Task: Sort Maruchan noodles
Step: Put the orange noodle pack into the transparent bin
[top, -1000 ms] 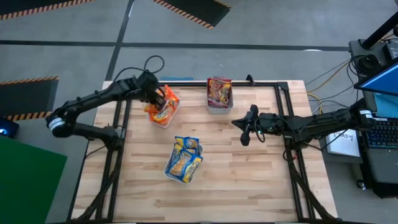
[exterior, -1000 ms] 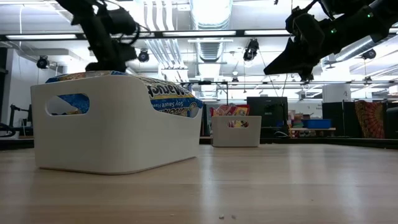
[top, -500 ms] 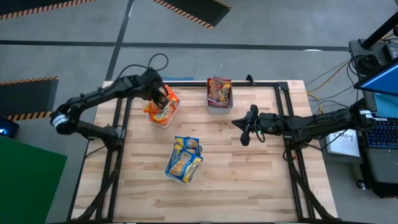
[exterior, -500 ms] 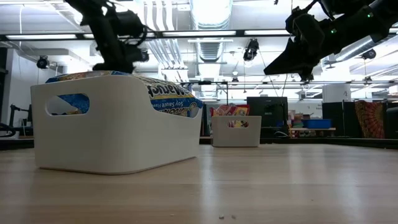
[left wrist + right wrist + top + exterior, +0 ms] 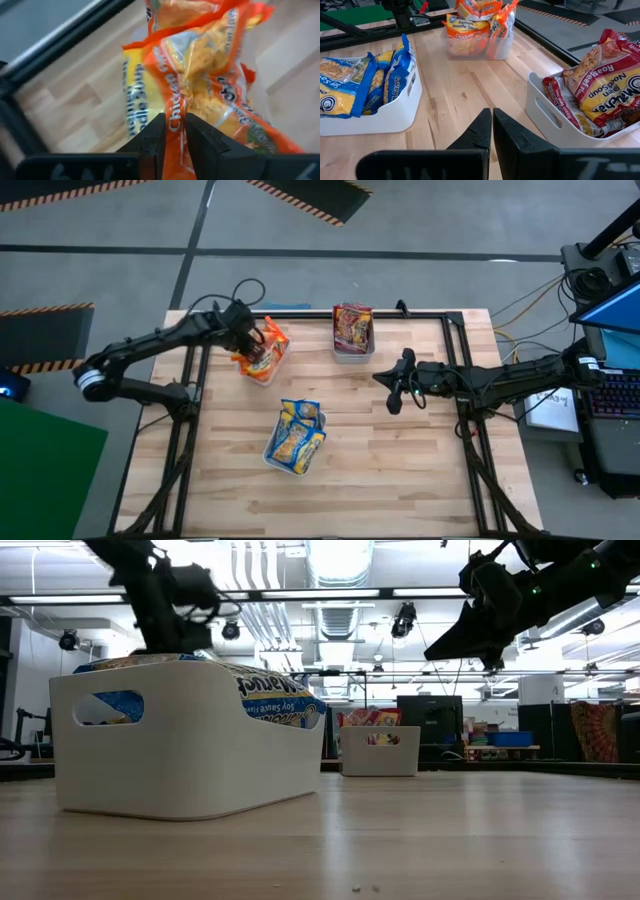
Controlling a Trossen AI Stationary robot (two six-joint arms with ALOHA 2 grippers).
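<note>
Orange Maruchan noodles packets (image 5: pixel 264 350) stand in a clear tray (image 5: pixel 479 49) at the table's far left. My left gripper (image 5: pixel 250 342) hangs over them, shut on one orange packet (image 5: pixel 200 75). Dark red packets (image 5: pixel 352 326) fill a white tray at the far middle. Blue-and-yellow packets (image 5: pixel 296 436) fill a white tray (image 5: pixel 190 745) at the table's centre. My right gripper (image 5: pixel 393 398) hovers shut above the table's right half, holding nothing. My left gripper pinches an orange packet between its two fingers at a crinkled upper part (image 5: pixel 175 117) by the word "Chicken". The fingers come from above, slanting down. The packet stands among the other orange packets in the clear tray; one layer or several, I cannot tell.
A black metal frame (image 5: pixel 300 313) runs along the table's far edge and down both sides. Bare wood (image 5: pixel 400 470) lies at the near and right parts of the table. Cables and a desk with a laptop stand beyond the right edge.
My left gripper has shifted a little toward the table's right edge and then back toward the left, sinking slightly over the orange packets. My right arm has kept still.
</note>
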